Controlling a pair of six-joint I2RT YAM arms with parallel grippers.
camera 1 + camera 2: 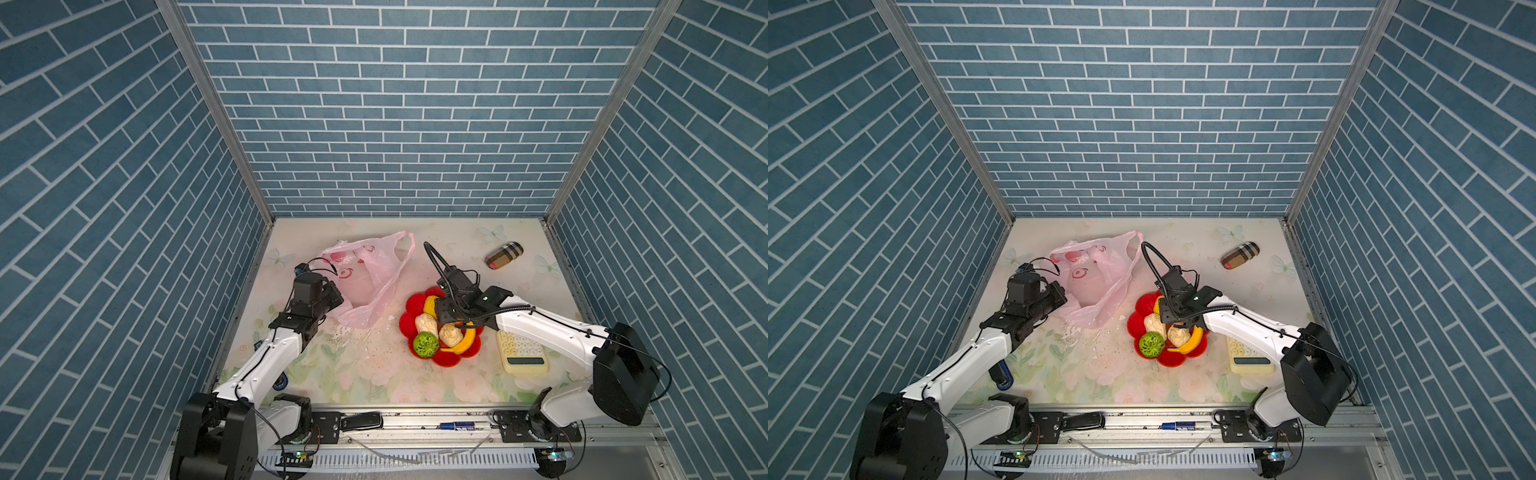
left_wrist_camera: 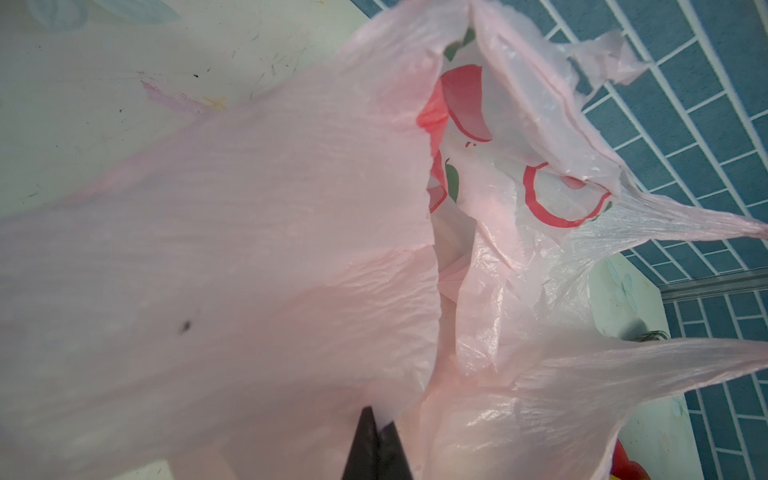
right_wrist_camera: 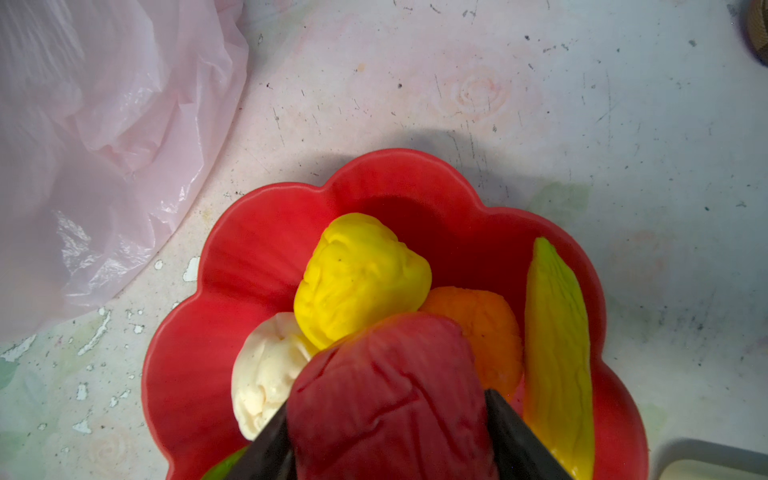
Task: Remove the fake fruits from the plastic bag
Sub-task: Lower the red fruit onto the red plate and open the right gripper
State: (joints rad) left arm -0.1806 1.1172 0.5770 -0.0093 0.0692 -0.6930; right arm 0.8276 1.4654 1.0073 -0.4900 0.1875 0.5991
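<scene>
The left pincer [image 2: 376,419] is pinching the plastic bag [image 2: 249,257] steady near the left edge of the tabletop [image 1: 374,382]; the right pincer [image 3: 390,440] is gripping the wrinkled red fruit [image 3: 386,374] over the red dish [image 3: 257,249], seemingly for release.

Two matching white-and-black arms on a silver rail

The left arm [image 1: 266,357] and right arm [image 1: 540,328] share one build: glossy white links dotted with small dark screws, boxy black joint housings, and black base plates bolted to an aluminium rail [image 1: 415,424]. Thin black wires run along the white shells. The right arm adds a ribbed black hose [image 1: 503,311] and a black cable loop [image 1: 430,254]. Each black wrist block bears a small white mark. The left gripper [image 2: 376,436] and right gripper [image 3: 386,399] have matt black wedge fingers.
</scene>
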